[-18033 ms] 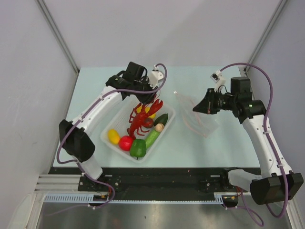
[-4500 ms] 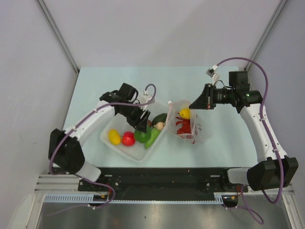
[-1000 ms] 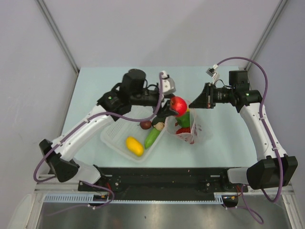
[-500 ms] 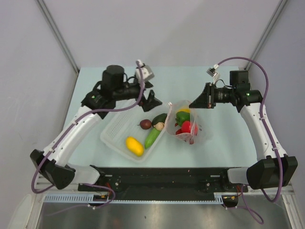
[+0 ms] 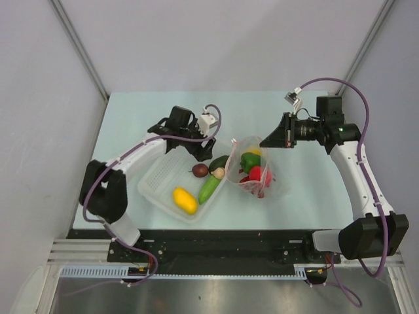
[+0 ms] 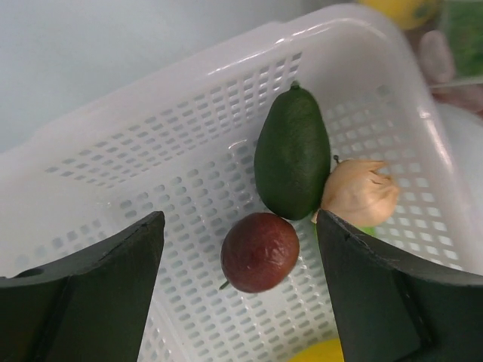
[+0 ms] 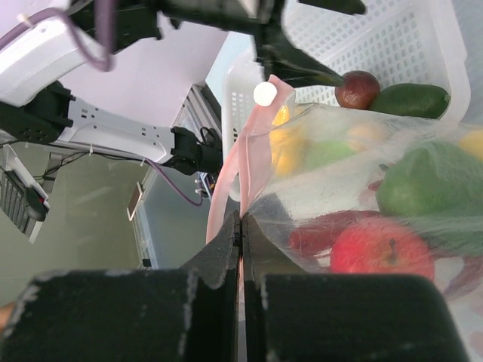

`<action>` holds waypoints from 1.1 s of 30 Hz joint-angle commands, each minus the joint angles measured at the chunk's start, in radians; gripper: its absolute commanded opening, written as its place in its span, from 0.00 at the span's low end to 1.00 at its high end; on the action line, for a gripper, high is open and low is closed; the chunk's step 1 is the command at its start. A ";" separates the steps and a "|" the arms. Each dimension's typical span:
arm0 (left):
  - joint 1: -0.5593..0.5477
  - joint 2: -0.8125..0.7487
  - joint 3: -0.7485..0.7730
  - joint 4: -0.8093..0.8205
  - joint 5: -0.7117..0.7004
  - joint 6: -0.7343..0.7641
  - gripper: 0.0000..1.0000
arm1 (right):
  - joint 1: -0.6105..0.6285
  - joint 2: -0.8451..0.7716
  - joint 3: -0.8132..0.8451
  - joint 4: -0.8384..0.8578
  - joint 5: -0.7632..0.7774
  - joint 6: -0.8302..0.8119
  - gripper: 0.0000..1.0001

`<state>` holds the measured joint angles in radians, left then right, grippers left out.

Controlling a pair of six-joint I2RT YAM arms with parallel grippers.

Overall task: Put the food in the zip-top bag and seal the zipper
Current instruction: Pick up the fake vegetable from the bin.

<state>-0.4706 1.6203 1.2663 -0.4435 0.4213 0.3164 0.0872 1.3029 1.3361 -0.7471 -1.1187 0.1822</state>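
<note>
Returned from the clear zip-top bag (image 5: 273, 178), the left gripper (image 6: 240, 220) hangs with jaws apart over the dark plum (image 6: 259, 252) in the white basket (image 6: 113, 143). The right gripper (image 7: 241, 226) is clamped on the pink zipper (image 7: 230, 177); the red tomato (image 5: 260, 174) and green pepper (image 5: 249, 161) lie inside the bag.

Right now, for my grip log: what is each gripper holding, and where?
Right gripper pinches the clear plastic bag at its pink zipper edge. Left gripper, open over the white mesh basket, holds nothing.

The left wrist view's bottom edge cut off a yellow piece (image 6: 326, 351). In the bag (image 5: 275, 186), the lobster (image 5: 244, 180) lay mostly hidden under pepper (image 5: 249, 161) and tomato (image 5: 260, 174).
</note>
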 commanded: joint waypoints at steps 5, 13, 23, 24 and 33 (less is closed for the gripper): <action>-0.028 0.174 0.107 0.046 0.066 0.030 0.85 | -0.004 -0.028 -0.005 0.043 -0.023 0.013 0.00; -0.079 0.285 0.102 0.072 0.088 0.010 0.86 | -0.003 -0.011 0.000 0.043 -0.018 0.017 0.00; -0.065 0.290 0.128 -0.014 0.007 0.065 0.68 | -0.004 -0.005 0.009 0.032 -0.015 0.007 0.00; -0.057 0.274 0.116 -0.029 0.002 0.072 0.65 | -0.006 -0.005 0.012 0.032 -0.015 0.007 0.00; 0.089 -0.110 0.059 -0.009 0.166 -0.052 0.31 | -0.001 -0.014 0.011 0.023 -0.010 -0.006 0.00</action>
<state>-0.4286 1.7733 1.3281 -0.4995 0.4656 0.3355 0.0872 1.3033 1.3243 -0.7433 -1.1137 0.1864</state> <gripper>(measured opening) 0.586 0.009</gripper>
